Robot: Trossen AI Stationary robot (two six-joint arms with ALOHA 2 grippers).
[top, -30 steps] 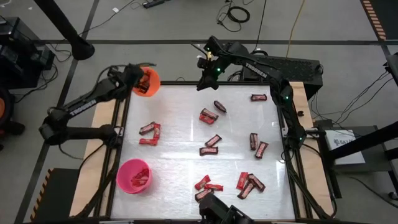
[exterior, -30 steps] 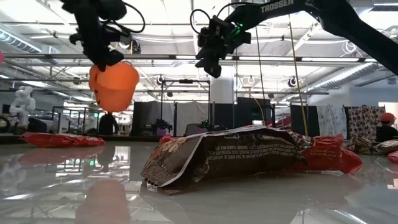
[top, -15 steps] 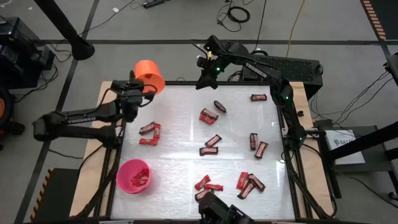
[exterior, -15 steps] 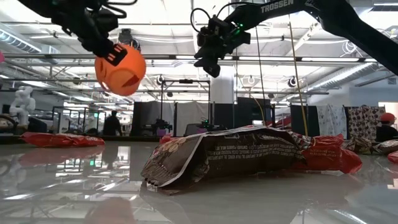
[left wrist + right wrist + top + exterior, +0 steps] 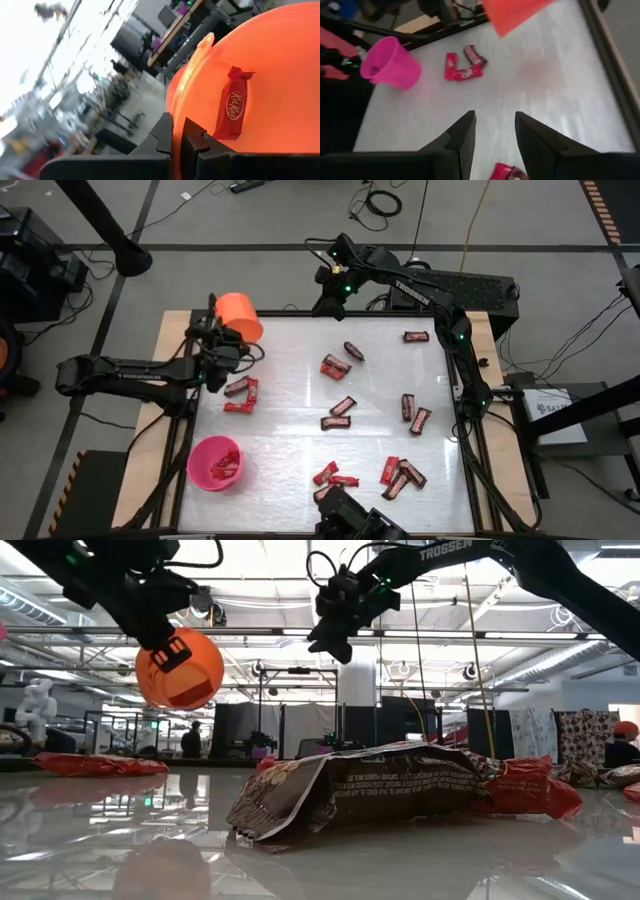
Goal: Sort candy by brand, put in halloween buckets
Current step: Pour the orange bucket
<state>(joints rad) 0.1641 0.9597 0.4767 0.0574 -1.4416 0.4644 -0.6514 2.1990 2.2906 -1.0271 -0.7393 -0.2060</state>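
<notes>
Two buckets: the orange bucket [image 5: 240, 314] is up off the counter [image 5: 300, 390] at its far-left corner, clamped by the left gripper [image 5: 222, 343], one red bar [image 5: 231, 107] inside. The pink bucket [image 5: 215, 463] stands near-left. Right gripper [image 5: 331, 292] hangs over the far edge, fingers apart, empty. Roughly eighteen candy bars [image 5: 335, 366] lie scattered.

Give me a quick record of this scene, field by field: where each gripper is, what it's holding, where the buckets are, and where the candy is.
left gripper: raised over the table's far-left corner, shut on the orange bucket's rim
orange bucket: lifted, tipped on its side
inside orange bucket: one red Kit Kat bar
right gripper: open, empty, raised above the far edge near the middle
pink bucket: upright at near-left, candy inside
loose candy: red and dark bars scattered across the table
</notes>
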